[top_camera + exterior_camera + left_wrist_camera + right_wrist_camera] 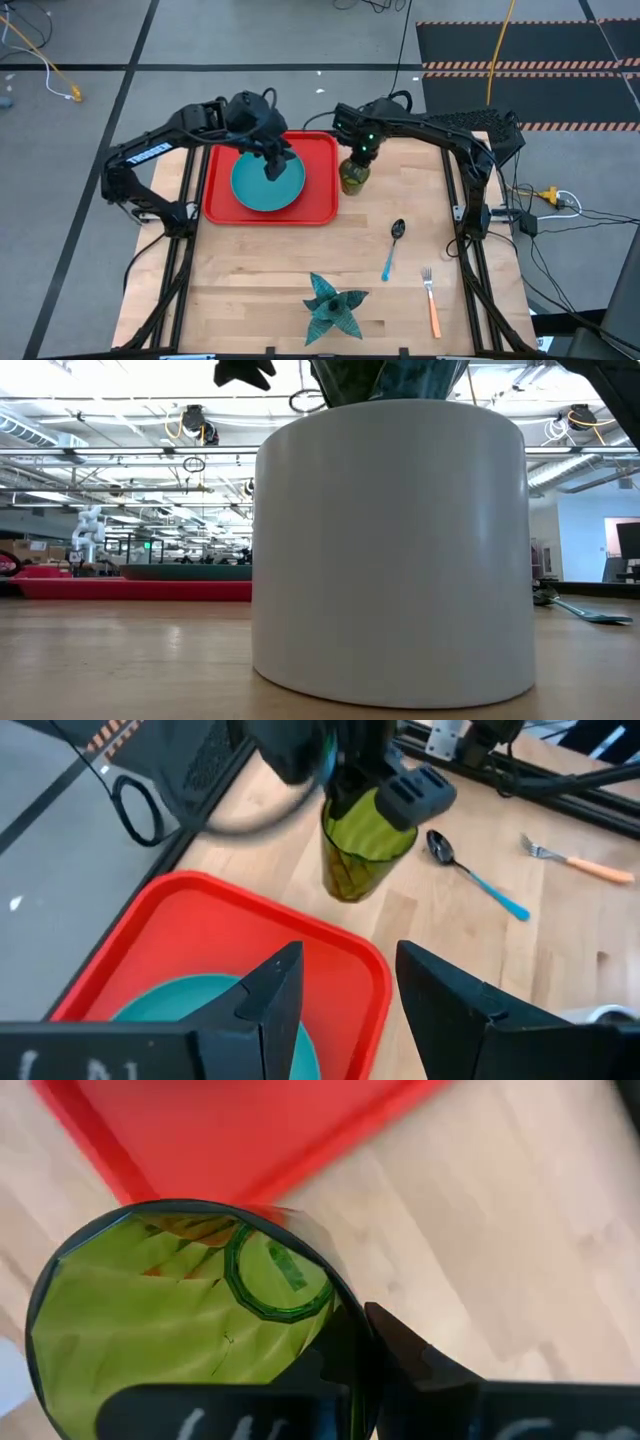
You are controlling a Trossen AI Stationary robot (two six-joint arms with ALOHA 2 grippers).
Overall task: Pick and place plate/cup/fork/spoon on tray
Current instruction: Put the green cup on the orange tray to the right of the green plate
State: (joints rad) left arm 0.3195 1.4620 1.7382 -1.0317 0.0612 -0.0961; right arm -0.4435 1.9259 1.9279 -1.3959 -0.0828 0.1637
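The teal plate (268, 185) lies in the red tray (222, 195) at the table's far left. My left gripper (276, 165) hangs open and empty above the plate; its fingers (270, 1005) show over the tray's corner in the left wrist view. My right gripper (358, 152) is shut on the olive-green cup (353, 178), which is upright just right of the tray. The blue-handled spoon (392, 250) and the orange-handled fork (431, 300) lie flat on the table at the near right. My right gripper holds the cup by its rim (392, 820) on the side away from the tray. One finger (405, 1365) is outside the wall and the other seems to be inside. The fingers come from above. The cup is upright; whether its base touches the table, I cannot tell.
A teal spiky star-shaped object (331, 305) sits near the table's front edge, on a white cylinder (390, 550) that blocks most of the low view. Bare wood lies between the tray and the star. The tray's right half (322, 185) beside the plate is bare.
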